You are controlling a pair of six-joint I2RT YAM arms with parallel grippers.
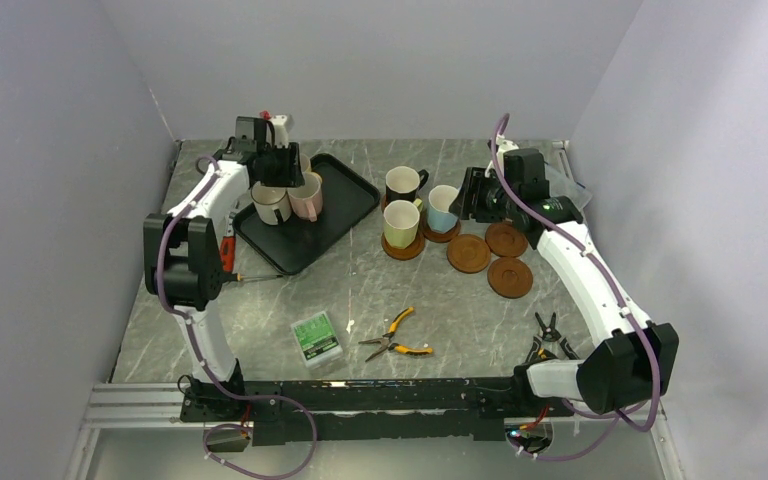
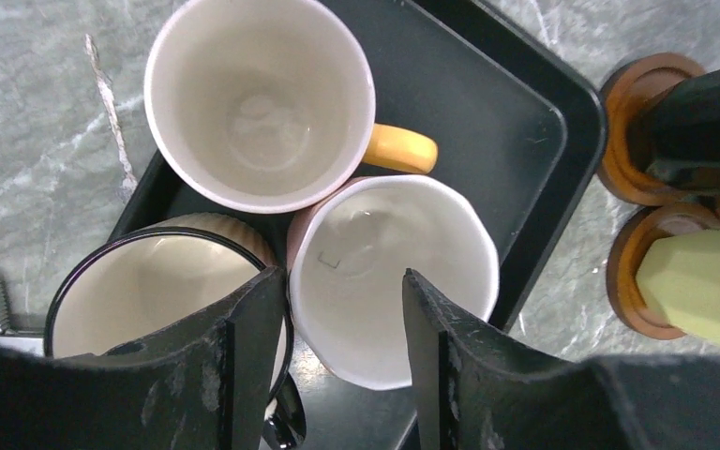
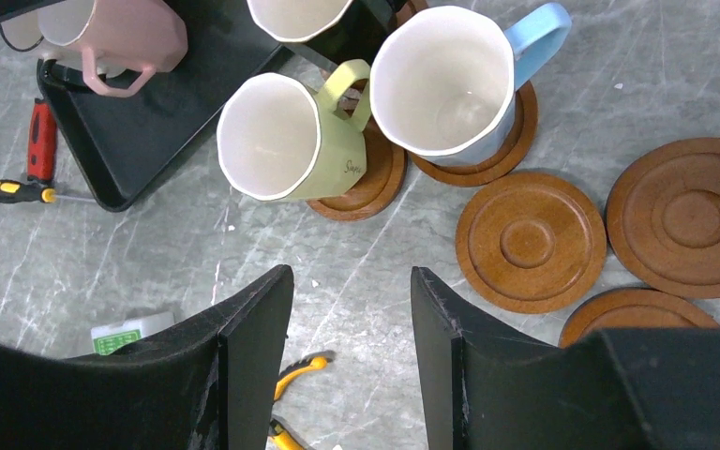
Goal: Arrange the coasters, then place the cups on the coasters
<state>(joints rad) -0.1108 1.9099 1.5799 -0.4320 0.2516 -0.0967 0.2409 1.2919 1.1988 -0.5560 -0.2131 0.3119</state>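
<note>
My left gripper point(image 2: 344, 274) point(image 1: 286, 182) hangs over the black tray point(image 2: 487, 122) with its jaws apart. One finger point(image 2: 253, 356) sits between the cream-white cup point(image 2: 150, 291) and the pink cup point(image 2: 394, 272); the other is over the pink cup's inside. The yellow-orange cup point(image 2: 258, 103) stands behind them. The black cup point(image 1: 401, 185), yellow-green cup point(image 3: 281, 136) and light blue cup point(image 3: 450, 80) each stand on a coaster. Three coasters point(image 3: 531, 241) point(image 3: 684, 216) point(image 3: 633, 314) lie bare. My right gripper point(image 3: 352, 274) point(image 1: 472, 196) is open and empty above the table, just right of the light blue cup.
A red-handled wrench point(image 3: 28, 159) lies beside the tray's left edge. Yellow pliers point(image 1: 397, 338) and a small green box point(image 1: 317, 337) lie in the near middle of the table. Dark pliers point(image 1: 550, 340) lie by the right arm's base.
</note>
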